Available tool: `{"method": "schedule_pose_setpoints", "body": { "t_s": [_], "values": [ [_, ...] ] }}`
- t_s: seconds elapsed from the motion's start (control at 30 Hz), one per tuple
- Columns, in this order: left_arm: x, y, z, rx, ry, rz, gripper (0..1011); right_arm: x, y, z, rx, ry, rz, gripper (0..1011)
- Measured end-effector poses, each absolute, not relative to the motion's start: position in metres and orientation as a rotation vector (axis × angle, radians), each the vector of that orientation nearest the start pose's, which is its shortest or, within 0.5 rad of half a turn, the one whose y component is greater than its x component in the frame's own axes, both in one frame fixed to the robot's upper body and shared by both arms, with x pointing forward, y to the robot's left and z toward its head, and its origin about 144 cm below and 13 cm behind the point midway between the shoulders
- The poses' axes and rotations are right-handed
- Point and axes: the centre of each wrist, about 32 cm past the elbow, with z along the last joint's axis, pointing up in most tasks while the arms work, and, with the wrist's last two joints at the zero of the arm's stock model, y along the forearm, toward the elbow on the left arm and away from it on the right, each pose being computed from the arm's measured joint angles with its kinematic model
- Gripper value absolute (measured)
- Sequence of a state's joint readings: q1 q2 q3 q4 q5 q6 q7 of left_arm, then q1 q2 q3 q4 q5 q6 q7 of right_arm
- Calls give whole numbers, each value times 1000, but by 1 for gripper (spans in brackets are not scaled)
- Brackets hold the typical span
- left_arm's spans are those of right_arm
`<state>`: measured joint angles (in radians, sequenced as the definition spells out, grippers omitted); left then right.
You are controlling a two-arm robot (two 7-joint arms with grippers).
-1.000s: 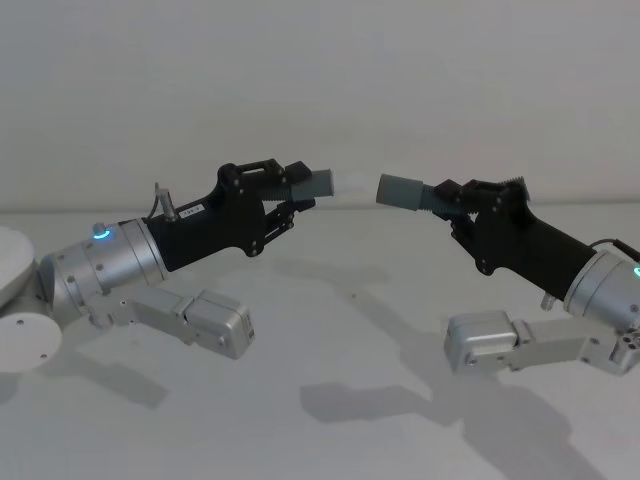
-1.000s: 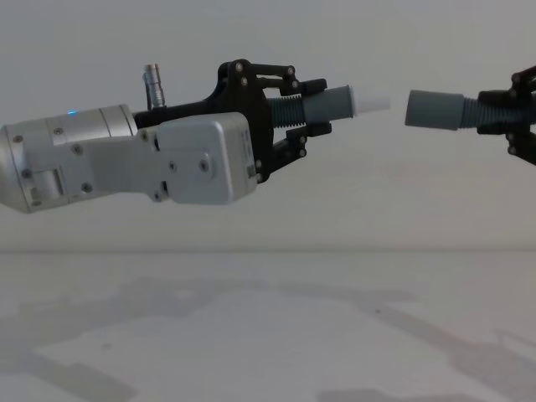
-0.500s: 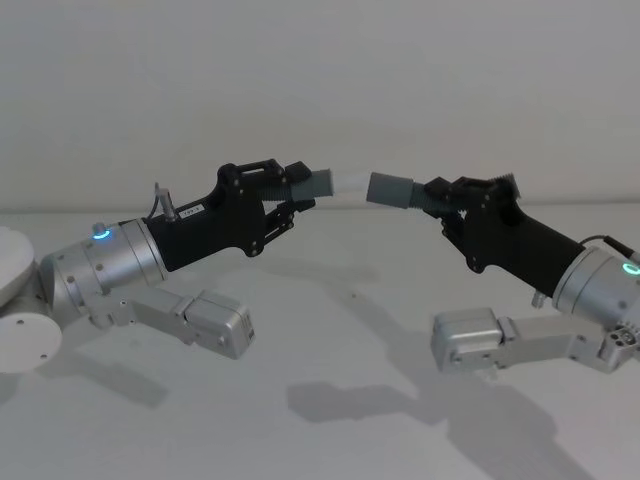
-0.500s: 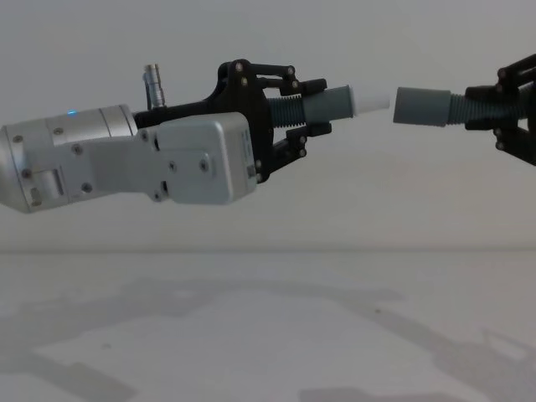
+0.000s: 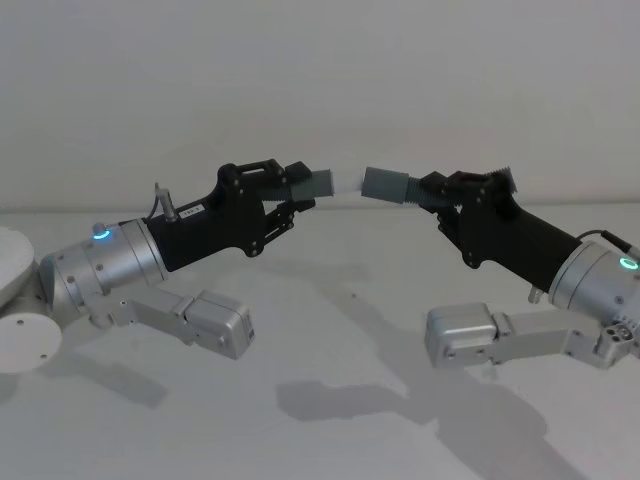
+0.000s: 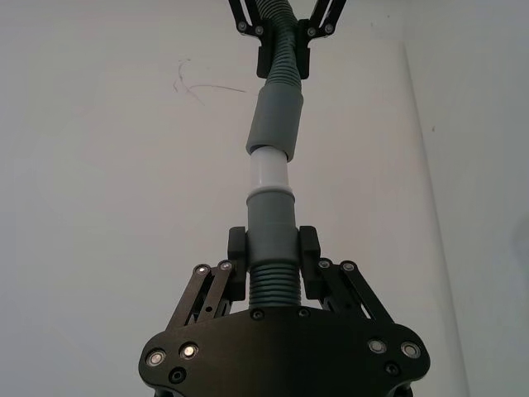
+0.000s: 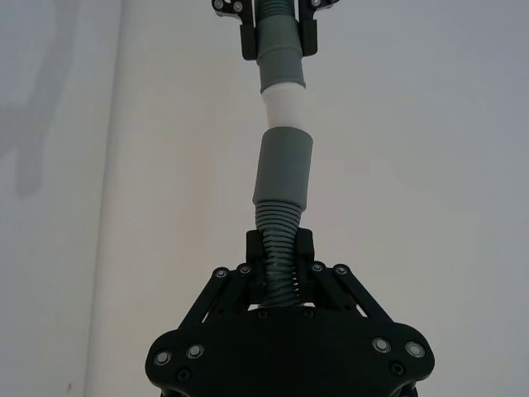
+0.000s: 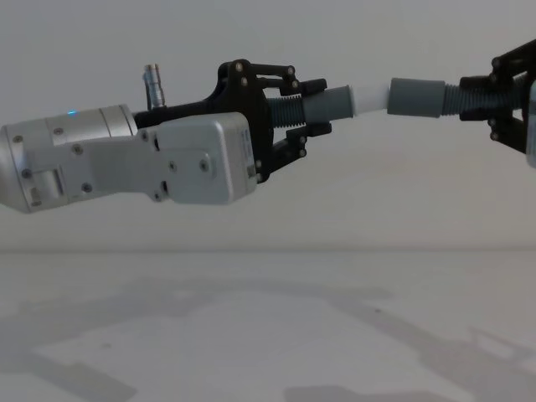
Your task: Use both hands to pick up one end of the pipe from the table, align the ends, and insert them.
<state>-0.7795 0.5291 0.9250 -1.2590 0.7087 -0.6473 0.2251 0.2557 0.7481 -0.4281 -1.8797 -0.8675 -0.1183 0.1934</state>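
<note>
A: We have the left black skeletal linked-finger gripper [image 5: 292, 187] clamped on the straight dark grey corrugated hose piece [image 8: 314, 104], fingers pinching the rear part of its smooth grey cuff [image 6: 271, 217].

B: And our right black skeletal gripper [image 5: 448, 193] is clamped on the second dark grey corrugated hose piece [image 7: 278, 248], gripping the ribs behind its wider smooth grey socket [image 5: 385, 184].

A: Where do the ends sit?

B: Both pieces hang in the air between us, well above the wide matte white table [image 5: 340, 350]. The white tapered tip [image 6: 269, 170] points into the socket's mouth; in our left wrist view its front edge meets the socket's rim, with most of the white length bare between the two grey collars.

A: Are they in line?

B: Nearly. In our chest view the socket sits a touch higher than the cuff, so the two meet at a slight angle.

A: What room do we have around them?

B: Open air on every side of the joint, a plain pale wall [image 8: 268, 33] behind. Below, our silver-grey metal arm links [image 5: 480, 338] hang under each wrist, with shadows on the table.
</note>
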Motion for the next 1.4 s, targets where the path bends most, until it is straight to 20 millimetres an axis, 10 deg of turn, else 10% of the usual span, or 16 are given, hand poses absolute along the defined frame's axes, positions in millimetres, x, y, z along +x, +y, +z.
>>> {"method": "schedule_pose_setpoints", "body": {
  "t_s": [1.4],
  "values": [
    [588,210,1240,188,-1565,438,354,468,-252,1291,-827,-1545,-659,191]
  ]
}}
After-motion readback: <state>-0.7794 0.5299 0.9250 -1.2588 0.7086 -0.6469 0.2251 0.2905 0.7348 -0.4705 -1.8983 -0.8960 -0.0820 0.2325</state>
